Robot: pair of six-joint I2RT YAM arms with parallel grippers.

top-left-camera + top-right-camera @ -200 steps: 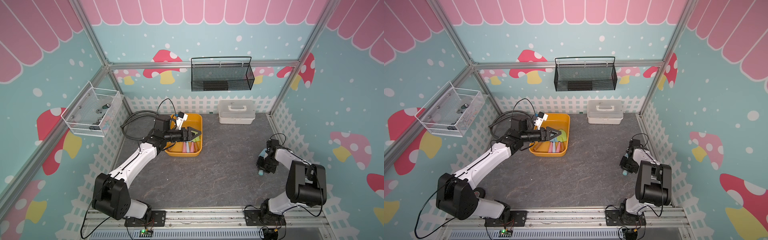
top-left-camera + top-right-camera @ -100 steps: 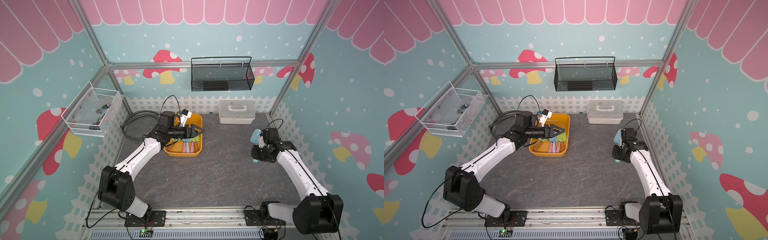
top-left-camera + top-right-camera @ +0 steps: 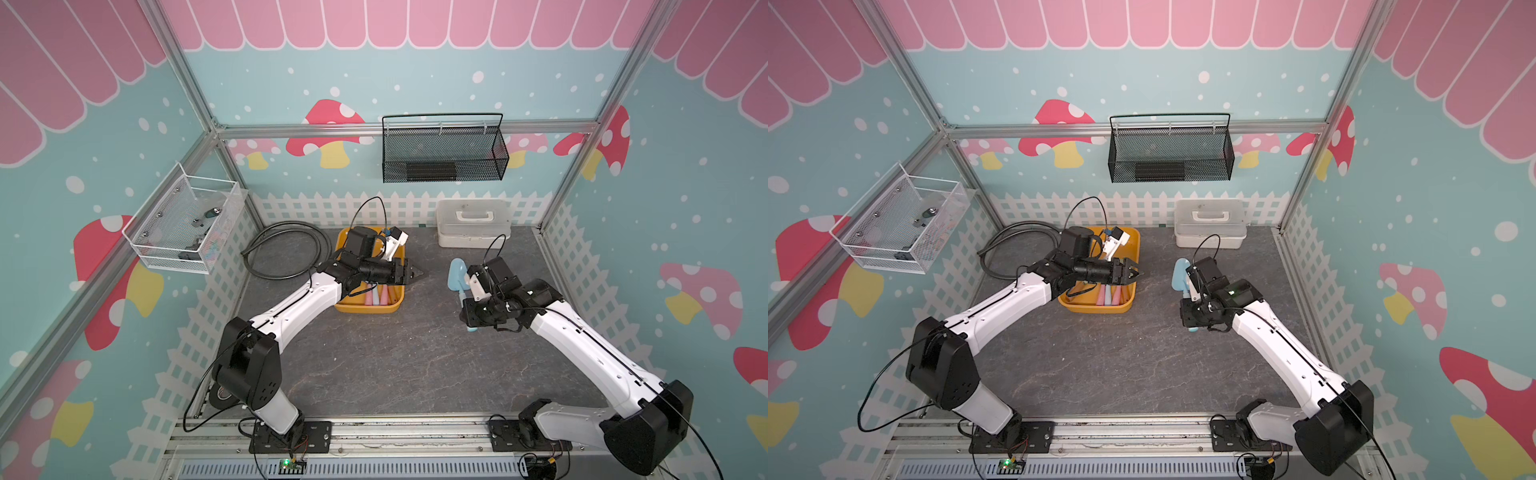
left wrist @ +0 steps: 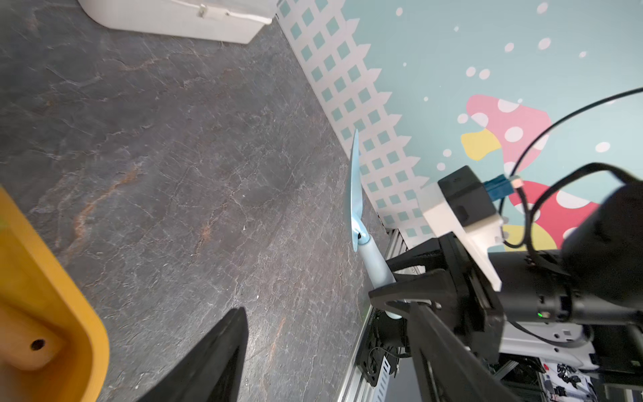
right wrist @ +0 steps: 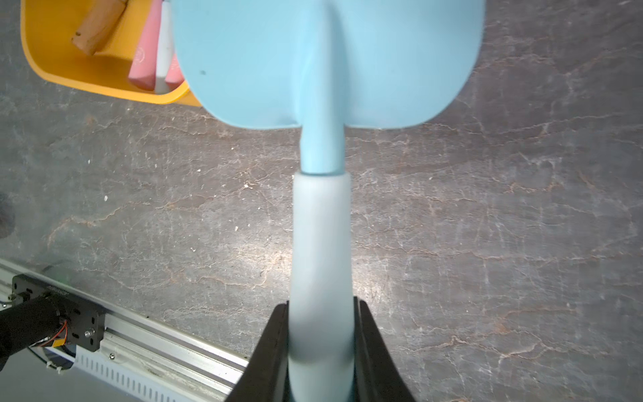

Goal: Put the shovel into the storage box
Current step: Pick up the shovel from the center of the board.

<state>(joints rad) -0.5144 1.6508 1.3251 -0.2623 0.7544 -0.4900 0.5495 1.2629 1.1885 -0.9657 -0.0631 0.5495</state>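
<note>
In both top views: grips the pale blue shovel (image 3: 457, 272) by its handle with the right pincer (image 3: 466, 308), clamped tight, blade toward the back wall, in the air above the desk (image 3: 374, 365) and well to the right of the storage box (image 3: 368, 309). Holds the left pincer (image 3: 415, 273) above that box's right rim, jaws spread with nothing between them; pink and pale sticks (image 3: 376, 296) inside the box, white lidded case (image 3: 473, 226) at the back. From the left wrist: looks between two parted black fingers (image 4: 215, 358) across bare desk at the shovel (image 4: 355, 188), seen edge-on, handle pinched in the right pincer (image 4: 382, 278); shows a corner of the yellow-orange box (image 4: 69, 296) beside it. From the right wrist: shows both fingers (image 5: 275, 348) pressed against the handle, blade (image 5: 320, 69) broad ahead, the box (image 5: 52, 66) beyond with the sticks and a wooden piece (image 5: 97, 31) in it.
</note>
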